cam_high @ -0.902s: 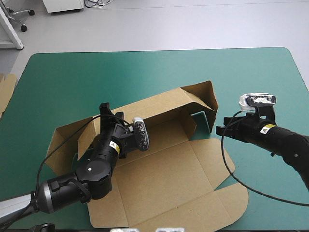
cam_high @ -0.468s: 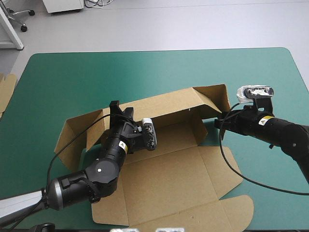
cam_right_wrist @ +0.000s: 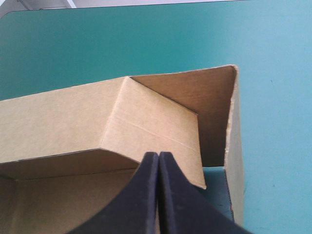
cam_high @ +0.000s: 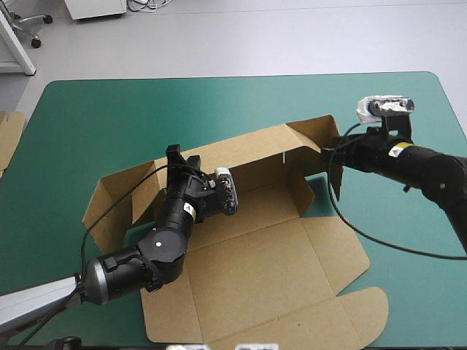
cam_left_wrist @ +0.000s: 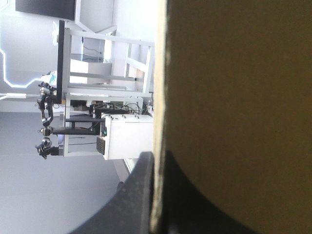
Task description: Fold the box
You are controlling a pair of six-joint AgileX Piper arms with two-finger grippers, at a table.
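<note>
- The box (cam_high: 270, 248) lay in the middle and lower half of the high view on the table (cam_high: 109, 102), a cut brown sheet only partly set up.
- Its long back wall (cam_high: 255, 149) stood raised, running from centre left up toward the upper right; the wide floor and the front flaps (cam_high: 314, 321) lay flat toward the bottom edge.
- The left end flap (cam_high: 109, 204) stood angled up at centre left.
- The left arm reached over the box floor, and the left gripper (cam_high: 175, 154) sat at the back wall's top edge.
- In the left wrist view that gripper (cam_left_wrist: 156, 155) was all but closed, one black finger on each side of the board's edge, so it had hold of the box.
- The right gripper (cam_high: 327, 150) met the box's right end, at upper right of the high view.
- In its own view the right gripper (cam_right_wrist: 158, 155) was closed to a single point, just in front of the folded end flap (cam_right_wrist: 156, 122); I could not tell whether any board was pinched.
- Beside that flap the side wall (cam_right_wrist: 235, 146) stood upright, teal-green cover showing under it.
- Spare board (cam_high: 9, 138) showed at the left edge of the high view.
</note>
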